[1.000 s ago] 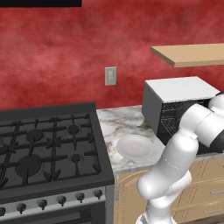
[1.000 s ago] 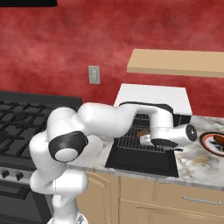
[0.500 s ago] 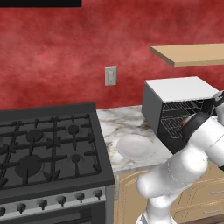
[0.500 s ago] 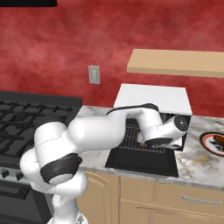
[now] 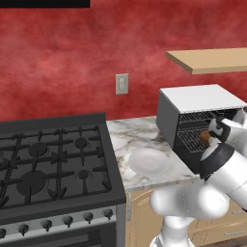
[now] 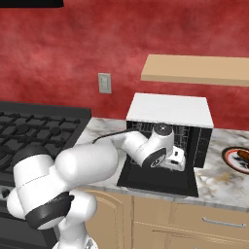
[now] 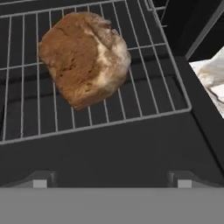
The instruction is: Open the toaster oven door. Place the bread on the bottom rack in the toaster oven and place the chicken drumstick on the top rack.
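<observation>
The toaster oven (image 6: 168, 109) stands with its door (image 6: 156, 181) folded down flat on the counter. The bread (image 7: 83, 57), a brown rounded loaf, lies on the lower wire rack (image 7: 144, 94); from the left base view the bread (image 5: 205, 138) shows inside the toaster oven (image 5: 200, 99). My gripper (image 7: 111, 181) hovers open over the door (image 7: 109, 146), just in front of the loaf, holding nothing. The chicken drumstick (image 6: 242, 157) rests on a dark-rimmed plate (image 6: 229, 160) to the oven's right.
A white plate (image 5: 148, 162) sits on the marble counter (image 5: 128, 135) between the gas stove (image 5: 48, 164) and the oven. A wooden shelf (image 6: 194, 68) hangs above the oven. My own arm (image 6: 97, 160) crosses in front of the open door.
The arm has folded lower and the hand has drawn back left and down in front of the oven opening. The jaws have stayed open.
</observation>
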